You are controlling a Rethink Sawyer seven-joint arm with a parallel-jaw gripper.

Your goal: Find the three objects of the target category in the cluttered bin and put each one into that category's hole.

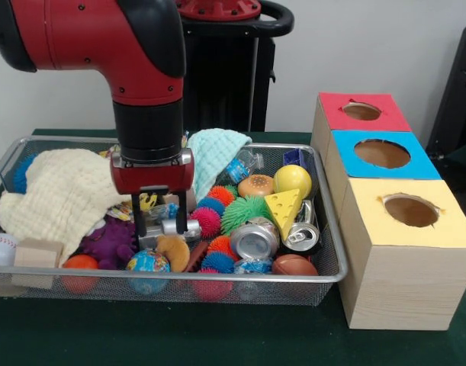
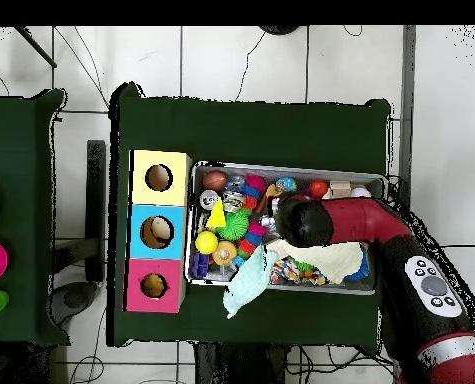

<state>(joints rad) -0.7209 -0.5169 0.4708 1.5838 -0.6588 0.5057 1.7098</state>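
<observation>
Gripper (image 1: 162,222) down in the cluttered bin (image 1: 324,278)
Its fingers are open around a small silver can (image 1: 171,227) near the bin's middle; the three-hole box (image 1: 385,206) stands just right of it

I see a red and black arm (image 1: 133,69), cream cloth (image 1: 61,194), yellow cheese wedge (image 1: 284,207), red, blue and yellow box tops (image 1: 381,152), green table (image 1: 217,335).

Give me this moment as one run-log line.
phase: searching bin | gripper: down in the wire bin, fingers straddling a silver can, grasp unconfirmed | boxes: red, blue, yellow holes unobstructed
</observation>
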